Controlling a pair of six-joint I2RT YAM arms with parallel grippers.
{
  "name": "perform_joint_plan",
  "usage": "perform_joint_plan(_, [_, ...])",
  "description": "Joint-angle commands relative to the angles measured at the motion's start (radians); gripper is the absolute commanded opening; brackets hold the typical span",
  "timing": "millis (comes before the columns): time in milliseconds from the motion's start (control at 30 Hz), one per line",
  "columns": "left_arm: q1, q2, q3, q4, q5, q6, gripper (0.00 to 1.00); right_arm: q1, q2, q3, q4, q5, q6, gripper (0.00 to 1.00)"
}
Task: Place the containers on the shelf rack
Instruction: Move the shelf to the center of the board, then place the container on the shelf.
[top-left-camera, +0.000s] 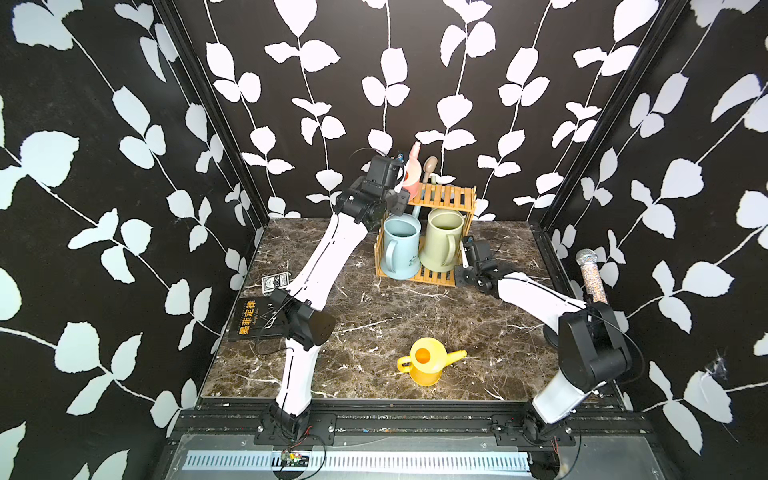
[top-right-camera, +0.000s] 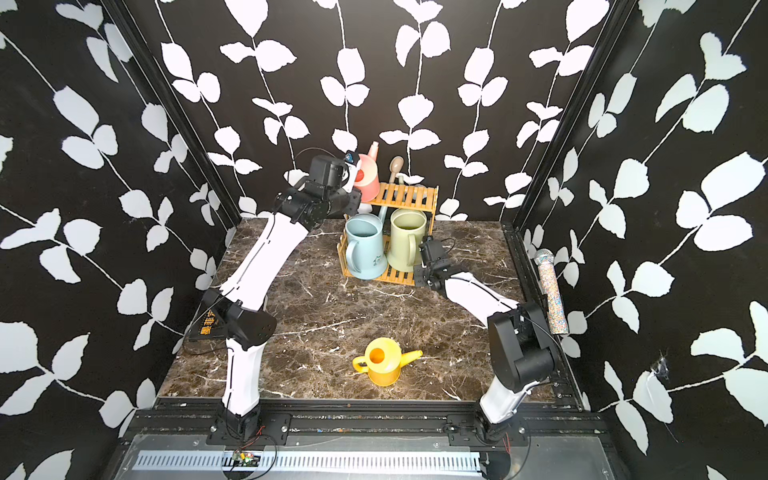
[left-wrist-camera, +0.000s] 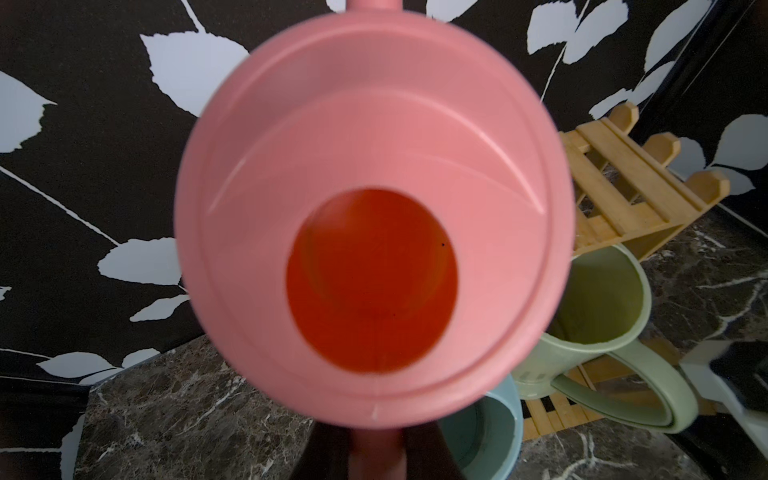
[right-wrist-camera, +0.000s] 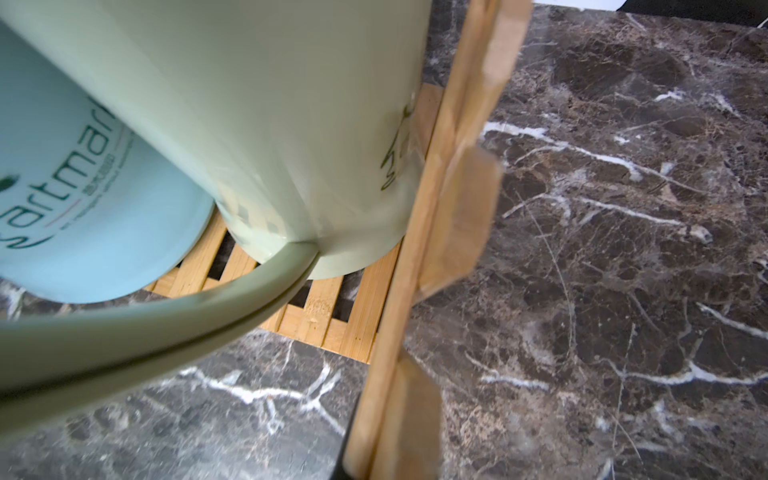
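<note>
The yellow can (top-left-camera: 426, 360) stands upright on the table (top-left-camera: 374, 316), well in front of the shelf rack (top-left-camera: 446, 197). It is the only can away from the rack and neither arm is near it.

The right gripper (top-left-camera: 466, 253) sits at the rack's front corner on the right arm's side, just beside the green can's handle. It is closed, and in the right wrist view the side rail runs straight into it, so it looks clamped on the rail to brace the rack.

The blue can (top-left-camera: 399, 249) and the green can (top-left-camera: 442, 241) stand touching on the rack's bottom tier. The blue one's base seems to reach past the front edge.

At the far upper level, the left gripper (top-right-camera: 354, 176) is closed on the handle of the pink can (top-right-camera: 368, 176). The can is tilted at the end of the top tier nearest the left arm, and I cannot tell whether it rests on the slats.

The risks, as I judge them:
- **A drop.** Let go this close to the end, the tilted pink can could roll off the top tier.
- **A knock.** Pushed further along the tier, it could hit the long spouts rising behind the rack.
- **A shift.** If the right grip slips, the light rack could slide or rock and send the blue can off the front.
</note>
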Motion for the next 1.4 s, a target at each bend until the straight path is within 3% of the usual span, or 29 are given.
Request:
perform_joint_plan(0, [0.002,-0.15,-0.059,-0.005,0.025,-0.066,0.0,0.045,-0.103,-0.034,-0.047,-0.002,0.017,0.0])
perform_joint_plan(167, [0.041,-0.267,-0.211,-0.007,0.134,-0.19,0.0,0.119,-0.173,-0.083,-0.08,0.036,0.027,0.0])
perform_joint_plan(367, [0.051,-0.236,-0.077,-0.17,0.22,-0.148,0.0,0.161,-0.22,-0.133,-0.072,0.033,0.02,0.0])
perform_joint_plan(500, [0.049,-0.207,-0.066,-0.221,0.214,-0.091,0.0,0.164,-0.229,-0.161,-0.04,0.03,-0.014,0.0])
perform_joint_plan(800, [0.044,-0.129,0.046,-0.184,0.158,-0.057,0.0,0.162,-0.24,-0.174,-0.061,0.002,-0.033,0.0])
perform_joint_plan(900, [0.044,-0.081,0.088,-0.181,0.153,-0.037,0.0,0.163,-0.266,-0.182,-0.077,-0.012,-0.017,0.13])
perform_joint_plan(1233, [0.05,0.004,0.141,-0.157,0.149,-0.029,0.0,0.163,-0.354,-0.215,-0.116,-0.035,-0.012,0.35])
perform_joint_plan(1367, [0.05,0.025,0.153,-0.142,0.145,-0.025,0.15,0.162,-0.38,-0.229,-0.113,-0.041,-0.012,0.43])
